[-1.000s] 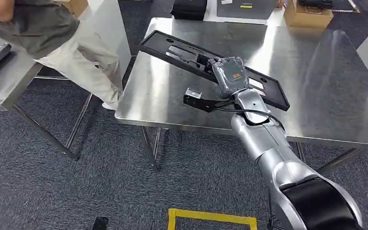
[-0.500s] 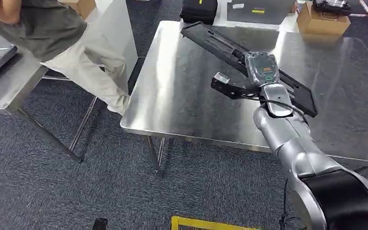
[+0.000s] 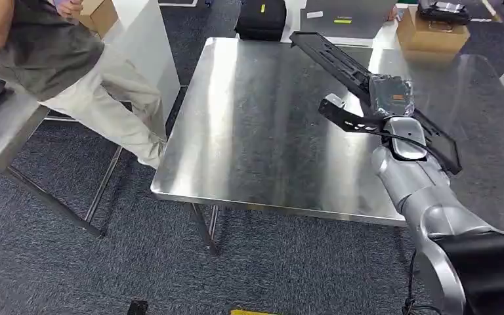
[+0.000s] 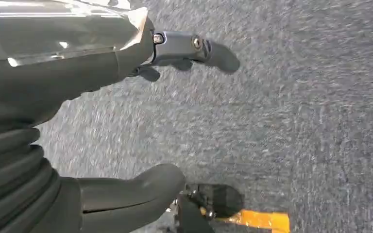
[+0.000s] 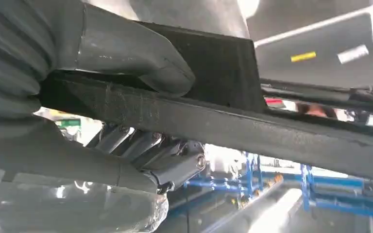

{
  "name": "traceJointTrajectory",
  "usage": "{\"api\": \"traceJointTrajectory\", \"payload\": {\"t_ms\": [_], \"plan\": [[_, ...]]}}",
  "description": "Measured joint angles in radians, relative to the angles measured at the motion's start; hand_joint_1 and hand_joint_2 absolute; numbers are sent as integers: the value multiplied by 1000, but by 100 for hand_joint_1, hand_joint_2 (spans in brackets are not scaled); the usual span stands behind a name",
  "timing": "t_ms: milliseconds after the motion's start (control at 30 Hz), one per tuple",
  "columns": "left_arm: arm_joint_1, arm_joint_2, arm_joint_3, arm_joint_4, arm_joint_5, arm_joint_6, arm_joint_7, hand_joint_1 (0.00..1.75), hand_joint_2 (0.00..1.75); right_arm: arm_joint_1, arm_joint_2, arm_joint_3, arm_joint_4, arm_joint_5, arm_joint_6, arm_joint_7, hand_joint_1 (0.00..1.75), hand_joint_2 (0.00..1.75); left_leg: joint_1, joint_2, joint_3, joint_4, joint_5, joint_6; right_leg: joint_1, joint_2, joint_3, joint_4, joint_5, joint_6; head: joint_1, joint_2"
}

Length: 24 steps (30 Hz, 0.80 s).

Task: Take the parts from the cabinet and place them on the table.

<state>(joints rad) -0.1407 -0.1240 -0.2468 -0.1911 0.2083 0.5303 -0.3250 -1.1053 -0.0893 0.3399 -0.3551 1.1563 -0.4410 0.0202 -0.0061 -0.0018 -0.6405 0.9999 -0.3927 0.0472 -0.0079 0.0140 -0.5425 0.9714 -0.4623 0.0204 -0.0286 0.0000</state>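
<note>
A: Head view: right hand [image 3: 390, 96] grips the long black part [image 3: 341, 62], held tilted over the steel bench [image 3: 262, 131]. A person [image 3: 59, 59] stands off to the side.

B: Left wrist view: left hand [image 4: 77, 121] hangs over grey carpet [image 4: 296, 121], fingers [image 4: 179, 46] apart, holding nothing.

A: Right wrist view: thumb [image 5: 126, 53] on one face of the part [image 5: 272, 131], fingers [image 5: 141, 148] pressed against the other.
</note>
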Motion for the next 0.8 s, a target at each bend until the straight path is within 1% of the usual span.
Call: {"api": "traceJointTrajectory", "payload": {"t_ms": [33, 67, 100, 133, 167, 200, 233, 300, 333, 367, 400, 500, 600, 733, 800], "plan": [[0, 0, 0, 0, 0, 0, -2, 0, 175, 3, -1, -1, 3, 0, 0, 1, 175, 175, -1, -1, 0, 0, -3, 4, -1, -1, 2, -5, -1, 3, 1, 0], [0, 0, 0, 0, 1, 1, -8, 0, 175, 1, -3, -2, 4, 1, 0, 3, 175, 175, 0, -1, 7, -8, -1, 7, 2, 0, 7, -10, -1, 8, 0, 0], [2, -1, 1, -1, 2, 3, -18, 0, 175, 2, -8, -5, 5, 2, 0, 4, 175, 175, 11, 1, 22, -28, 3, 6, 7, -3, -2, -6, -10, 14, 2, 0], [1, -1, 2, -1, 2, 5, -32, 0, 175, 0, -8, -6, 8, 4, 2, 6, 175, 175, -1, -3, 23, -28, 8, -9, 7, -5, 15, -7, 12, 24, 6, 0], [0, -4, 5, -1, 3, 5, -40, 0, 175, -4, -11, -8, 10, 4, 6, 7, 175, 175, -2, -4, 27, -28, 4, -9, 10, -5, 21, -11, 9, 26, 3, 0], [-1, -5, 8, -1, 3, 9, -50, 0, 175, -4, -15, -8, 12, 5, 10, 8, 175, 175, -5, -7, 27, -26, 2, -8, 8, -5, 22, -14, 7, 22, 4, 0], [-1, -7, 10, -1, 3, 15, -58, 0, 175, -3, -16, -8, 15, 7, 13, 9, 175, 175, -7, -8, 25, -26, 2, -7, 8, -5, 22, -14, 7, 22, 4, 0], [0, -8, 11, -1, 5, 18, -65, 0, 175, -3, -17, -8, 20, 9, 13, 10, 175, 175, -12, -9, 20, -25, -1, -4, 7, -6, 25, -29, -5, 30, 4, 0], [0, -8, 14, -1, 8, 19, -68, 0, 175, -1, -18, -8, 22, 9, 13, 10, 175, 175, -13, -9, 18, -25, -1, -3, 6, -6, 24, -28, -5, 30, 2, 0], [1, -9, 16, -1, 10, 26, -73, 0, 175, 1, -19, -8, 26, 9, 14, 12, 175, 175, -13, -8, 18, -24, -1, -2, 6, -6, 24, -28, -5, 30, 4, 0], [1, -9, 17, -1, 10, 39, -83, 0, 175, 2, -21, -9, 28, 9, 15, 14, 175, 175, -13, -8, 18, -23, -2, -1, 6, -6, 24, -28, -5, 30, 3, 0], [2, -13, 18, -1, 1, 104, -130, 0, 175, 2, -24, -11, 33, 11, 15, 14, 175, 175, -14, -9, 18, -22, -1, 0, 5, -6, 25, -28, -5, 30, 3, 0], [3, -13, 18, -1, 2, 111, -132, 0, 175, 2, -24, -16, 37, 13, 19, 14, 175, 175, -15, -9, 18, -22, 0, 2, 5, -6, 25, -28, -3, 32, 3, 0], [6, -15, 19, -1, 0, 124, -160, 0, 175, 6, -24, -20, 43, 24, 28, 18, 175, 175, -15, -9, 18, -22, 1, 3, 5, -6, 26, -28, -3, 33, 3, 0], [6, -15, 20, -1, -1, 124, -164, 0, 175, 13, -25, -24, 45, 27, 29, 22, 175, 175, -14, -9, 19, -21, 1, 3, 5, -6, 26, -28, -3, 33, 4, 0]]}}
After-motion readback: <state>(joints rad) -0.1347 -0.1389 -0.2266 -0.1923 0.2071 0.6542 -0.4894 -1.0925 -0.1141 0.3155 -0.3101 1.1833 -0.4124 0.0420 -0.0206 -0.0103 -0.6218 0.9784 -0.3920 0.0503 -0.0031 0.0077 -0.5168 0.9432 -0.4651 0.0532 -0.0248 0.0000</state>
